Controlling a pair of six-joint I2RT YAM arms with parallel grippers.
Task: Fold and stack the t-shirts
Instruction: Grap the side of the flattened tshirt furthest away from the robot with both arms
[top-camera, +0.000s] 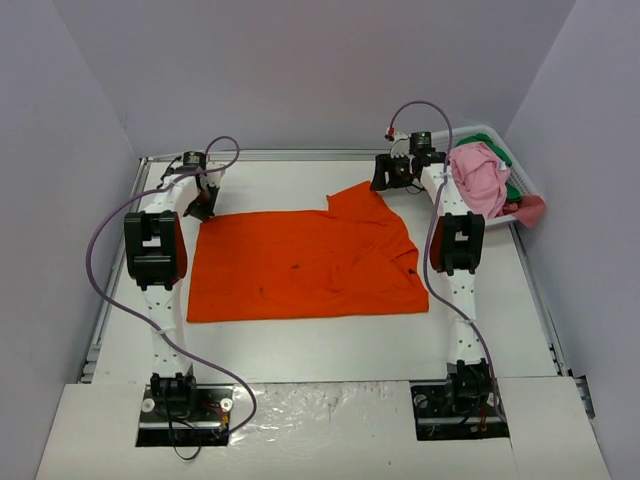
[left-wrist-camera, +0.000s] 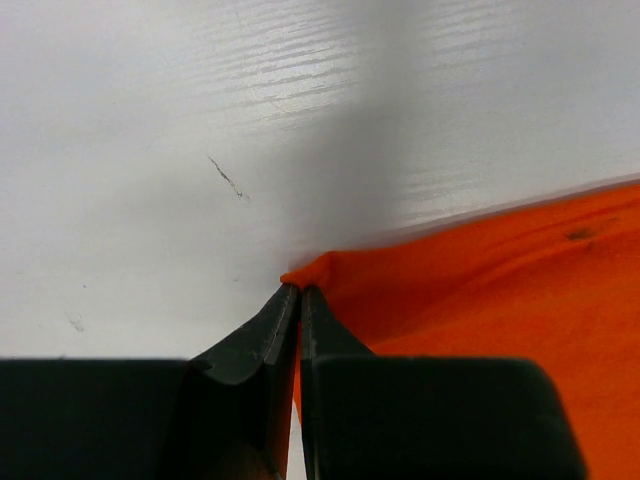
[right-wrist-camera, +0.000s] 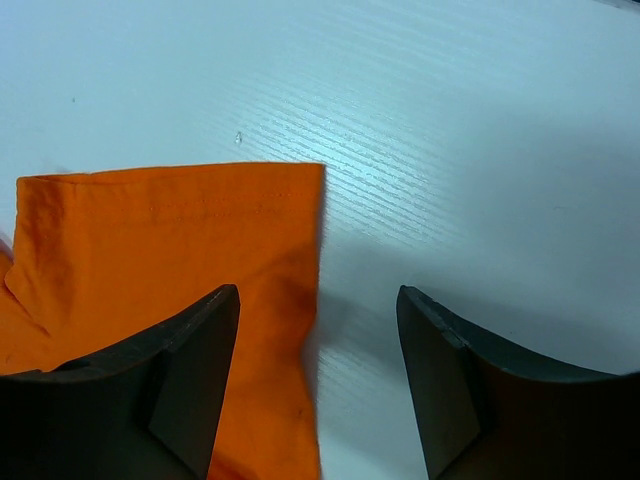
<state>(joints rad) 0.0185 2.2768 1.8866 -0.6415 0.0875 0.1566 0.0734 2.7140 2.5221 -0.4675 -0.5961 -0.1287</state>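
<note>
Room: plain pale walls close in a white bench on three sides.
Top view, cloth: the orange t-shirt lies spread flat at mid-bench, between the two arms, with one sleeve pointing to the far right.
Top view, left gripper: sits at the far left corner of the orange t-shirt.
Top view, right gripper: sits at the far right sleeve of the same garment.
Top view, basket: white, slotted, at the far right corner of the bench. A pink t-shirt is heaped over its near rim, and a green t-shirt shows behind it.
Left wrist view, gripper: the left gripper has its fingers pressed together, pinching the corner of the orange t-shirt. The pinched corner is bunched at the fingertips.
Left wrist view, surface: the bench is white beyond the cloth edge and carries a short dark scratch.
Right wrist view, gripper: the right gripper has its fingers spread wide with nothing clamped between them.
Right wrist view, cloth: the hemmed sleeve of the orange t-shirt lies flat. Its edge falls in the gap between the fingers, nearer the left finger. The other finger stands over bare bench.
</note>
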